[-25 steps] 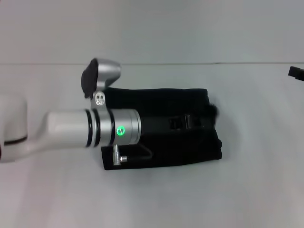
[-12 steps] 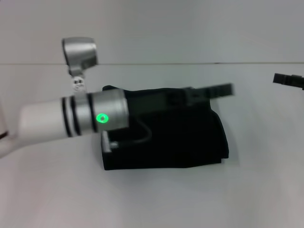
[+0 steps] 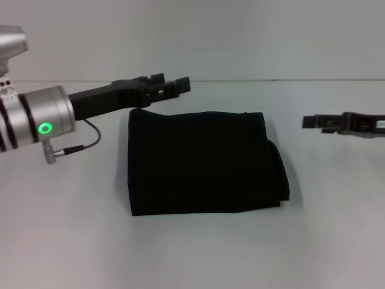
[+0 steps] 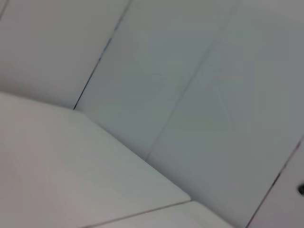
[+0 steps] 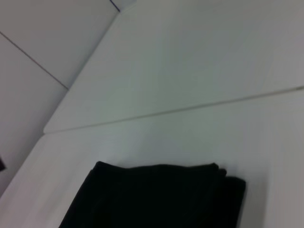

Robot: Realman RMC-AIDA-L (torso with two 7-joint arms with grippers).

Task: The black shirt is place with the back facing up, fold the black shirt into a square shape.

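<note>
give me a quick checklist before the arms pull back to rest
1. Large plain black cloth shirt folded into a compact, roughly square block on the white table: ok.
2. Left pincer clear of the shirt, beyond its far left corner, holding nothing: ok.
3. Right pincer off to the shirt's right side, not touching it: ok.
4. Shirt edges tidy: not ok, the right side shows uneven layers.
5. Whether each pincer is open or shut: left open, right cannot tell.
</note>
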